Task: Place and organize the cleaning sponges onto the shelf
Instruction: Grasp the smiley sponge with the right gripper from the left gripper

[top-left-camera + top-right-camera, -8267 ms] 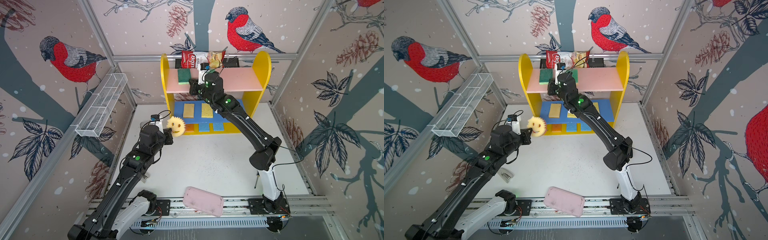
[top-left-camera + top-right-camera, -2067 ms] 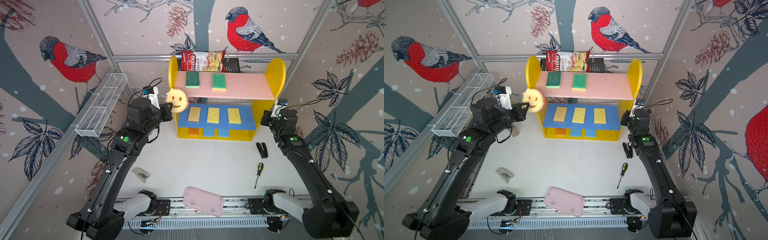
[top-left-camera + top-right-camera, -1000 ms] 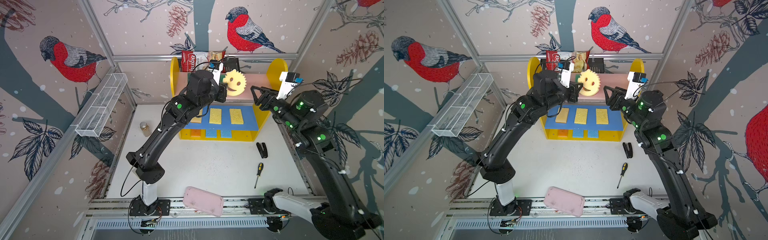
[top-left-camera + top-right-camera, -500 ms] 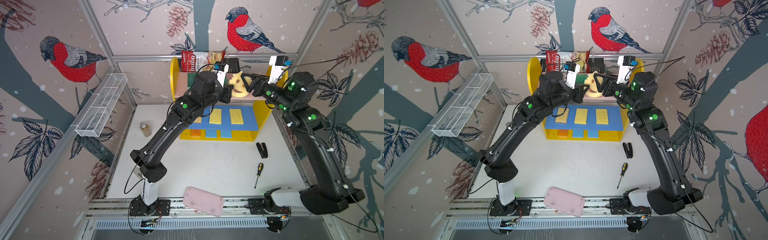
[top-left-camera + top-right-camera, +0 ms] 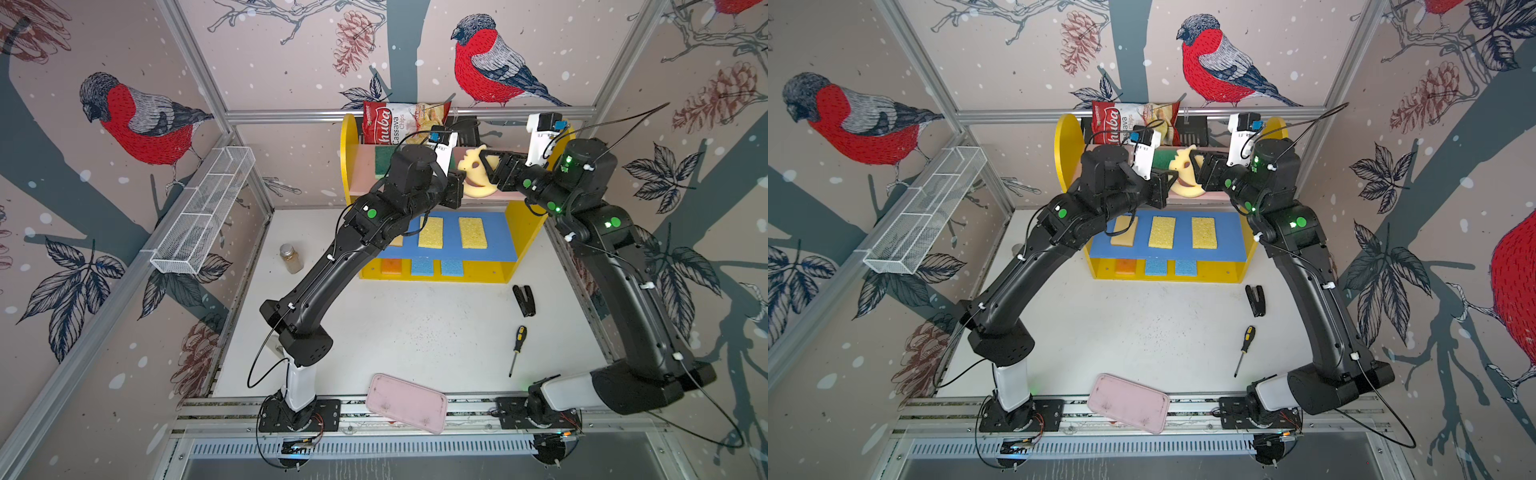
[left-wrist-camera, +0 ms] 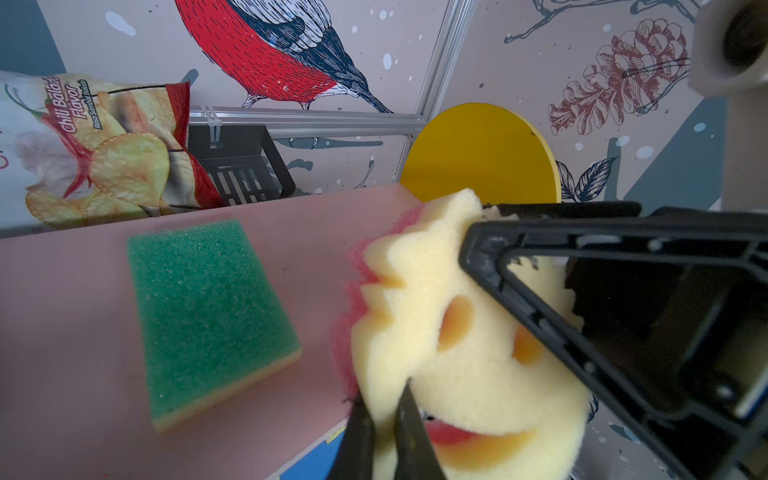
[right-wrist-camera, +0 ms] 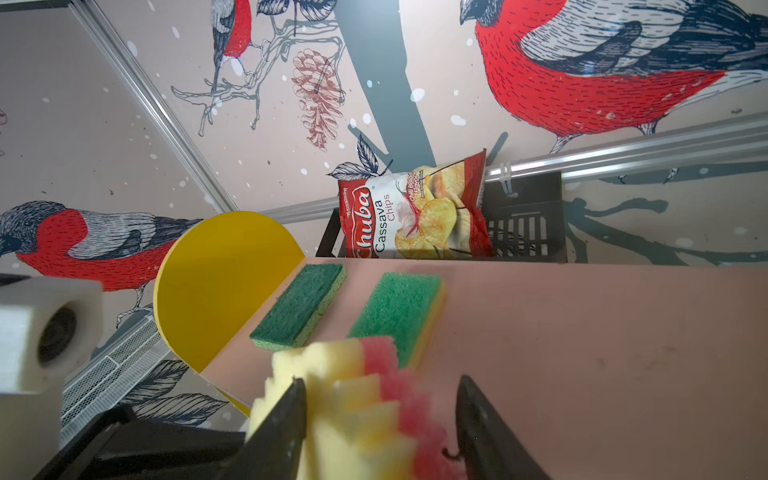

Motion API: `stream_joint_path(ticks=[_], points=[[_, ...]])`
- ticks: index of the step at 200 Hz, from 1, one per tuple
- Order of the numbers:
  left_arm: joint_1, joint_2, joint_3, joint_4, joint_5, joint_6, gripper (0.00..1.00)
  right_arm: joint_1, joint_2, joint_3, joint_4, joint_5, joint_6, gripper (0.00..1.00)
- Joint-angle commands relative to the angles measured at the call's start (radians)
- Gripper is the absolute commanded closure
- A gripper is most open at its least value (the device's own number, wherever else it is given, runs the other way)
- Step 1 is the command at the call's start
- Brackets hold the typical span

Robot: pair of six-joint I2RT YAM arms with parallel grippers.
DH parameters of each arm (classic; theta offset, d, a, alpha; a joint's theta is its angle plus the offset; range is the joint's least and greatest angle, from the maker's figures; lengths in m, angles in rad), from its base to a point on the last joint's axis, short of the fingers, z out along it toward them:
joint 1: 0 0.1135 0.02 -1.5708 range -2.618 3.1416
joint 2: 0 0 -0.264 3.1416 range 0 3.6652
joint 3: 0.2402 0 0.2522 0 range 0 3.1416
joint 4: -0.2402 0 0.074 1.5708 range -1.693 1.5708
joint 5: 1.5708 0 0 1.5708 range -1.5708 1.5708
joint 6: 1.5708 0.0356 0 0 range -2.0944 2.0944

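Note:
The round yellow-pink smiley sponge (image 5: 478, 176) (image 5: 1185, 174) stands on edge over the front of the shelf's pink upper board (image 6: 83, 291). My left gripper (image 6: 384, 399) (image 5: 459, 187) is shut on its lower rim. My right gripper (image 7: 380, 380) (image 5: 484, 166) is open astride its top: one finger touches the yellow face, the other stands off the pink back. Two green sponges (image 7: 299, 307) (image 7: 395, 307) lie on the pink board. Yellow sponges (image 5: 430, 232) (image 5: 472, 232) and a tan one (image 5: 1124, 230) lie on the blue board. Orange (image 5: 391, 266) and blue (image 5: 422, 266) sponges sit on the base.
A chips bag (image 5: 390, 124) leans in a black basket (image 5: 467, 129) behind the shelf's pink upper board. A wire mesh rack (image 5: 203, 212) hangs at left. On the table are a jar (image 5: 291, 258), a black stapler (image 5: 524, 300), a screwdriver (image 5: 516, 347) and a pink tray (image 5: 406, 402).
The right arm swung in from the right and its jaws came around the sponge's top, wider open than before. The left gripper raised the sponge to the pink upper board.

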Motion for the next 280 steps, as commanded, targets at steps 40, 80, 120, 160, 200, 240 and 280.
stream_joint_path(ticks=[40, 80, 120, 160, 200, 240, 280], points=[[-0.002, -0.023, -0.021, 0.141, 0.015, 0.036, 0.89, -0.009, -0.009, -0.076, 0.026, -0.08, 0.008, 0.76], [-0.002, -0.009, -0.016, 0.14, 0.033, 0.036, 0.71, -0.01, -0.006, -0.068, 0.039, -0.062, 0.014, 1.0], [-0.002, -0.045, -0.054, 0.155, -0.002, 0.047, 0.23, -0.101, -0.045, -0.096, 0.044, 0.03, 0.027, 1.0], [-0.002, -0.156, -0.175, 0.217, -0.131, 0.07, 0.02, -0.219, -0.037, -0.123, 0.047, 0.051, 0.076, 1.0], [-0.002, -0.324, -0.379, 0.318, -0.266, 0.112, 0.02, -0.198, 0.08, 0.005, -0.023, 0.114, 0.069, 1.0], [-0.002, -0.462, -0.544, 0.385, -0.351, 0.151, 0.02, -0.084, 0.221, 0.195, -0.127, 0.266, -0.006, 0.98], [-0.002, -0.529, -0.604, 0.4, -0.428, 0.185, 0.02, -0.037, 0.337, 0.343, -0.269, 0.401, -0.037, 0.96]])
